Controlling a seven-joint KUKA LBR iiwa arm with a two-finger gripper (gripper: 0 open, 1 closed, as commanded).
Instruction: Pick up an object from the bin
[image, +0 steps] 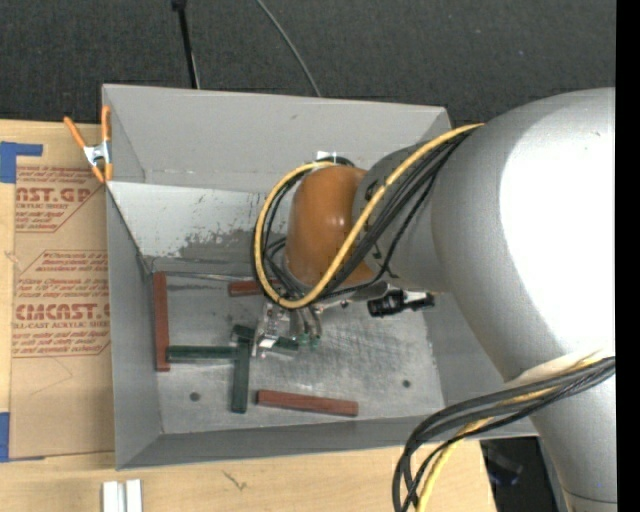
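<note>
My gripper (284, 332) hangs low in the middle of the bin, under the arm's orange cover. It is right beside the upper end of a dark green bar (240, 377) that stands upright in the view. A second dark green bar (203, 353) lies crosswise to the left and meets the first one. A small green piece (305, 342) shows at the gripper's right side; whether it is held I cannot tell. A red-brown bar (306, 403) lies below the gripper near the front wall.
A long red-brown bar (160, 322) lies along the bin's left wall. A short red-brown piece (243, 288) sits by the back wall, left of the gripper. The arm and its cables cover the bin's right and back parts.
</note>
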